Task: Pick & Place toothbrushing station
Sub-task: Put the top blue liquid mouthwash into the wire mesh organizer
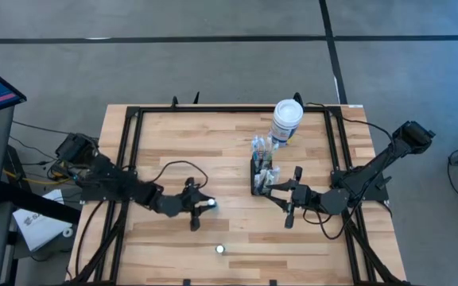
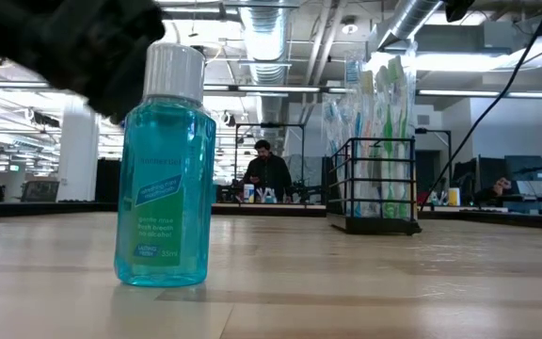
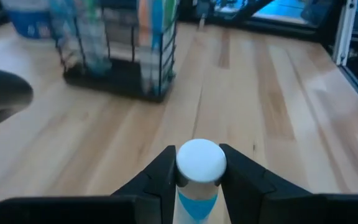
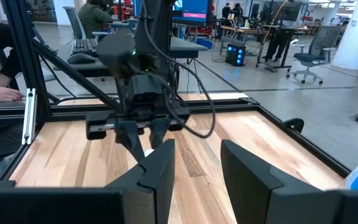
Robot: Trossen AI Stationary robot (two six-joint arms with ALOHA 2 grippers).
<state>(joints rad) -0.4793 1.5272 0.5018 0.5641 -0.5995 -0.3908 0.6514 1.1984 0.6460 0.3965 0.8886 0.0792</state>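
A small bottle of teal mouthwash with a white cap [image 2: 163, 169] is held off the table, left of the table's middle. My left gripper [image 1: 207, 205] is shut on its top, and in the low view it shows only as a dark blur beside a second bottle's cap. The toothbrushing station [image 1: 261, 171], a black wire caddy holding toothbrushes, stands on its base toward the far right, also seen in the low view [image 2: 376, 188]. My right gripper [image 1: 281, 197] hovers open just right of the caddy with nothing between its fingers [image 4: 197, 168]. My left gripper pinches the bottle's white cap [image 3: 184, 165] between its two fingers [image 3: 160, 177], one on each side. The fingers come from the table's left, slanting slightly down. The bottle is upright below them, and in the low view it is hidden behind the second bottle, which stands on the table.
A white canister with a blue label [image 1: 286, 121] stands behind the caddy near the far edge. A second small teal bottle with a white cap stands upright near the front edge. A black frame [image 1: 133, 111] runs around the table. People sit in the room beyond.
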